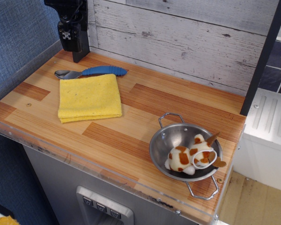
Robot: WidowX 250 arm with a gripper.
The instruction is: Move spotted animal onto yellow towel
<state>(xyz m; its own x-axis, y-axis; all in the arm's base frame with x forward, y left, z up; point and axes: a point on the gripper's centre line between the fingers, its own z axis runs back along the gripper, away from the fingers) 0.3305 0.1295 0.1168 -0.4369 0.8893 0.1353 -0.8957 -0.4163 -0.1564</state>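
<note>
The small soft white plush spotted animal with orange-brown patches, lying in the metal bowl, looks light and squashy, best pinched across its body; the end effector holds nothing, its opening unclear.

A wooden tabletop with a clear plastic front edge runs beneath a whitewashed plank wall. At its back left corner the black gripper hangs above the surface, its fingertips well clear of the wood; whether its jaws are apart cannot be told. Just in front of it lies a blue-handled spoon, its metal bowl to the left. Touching the spoon's near side, the yellow towel lies flat and folded. Well apart, at the front right, a metal colander with wire handles holds the spotted animal, which lies inside the bowl, its white loop uppermost.
</note>
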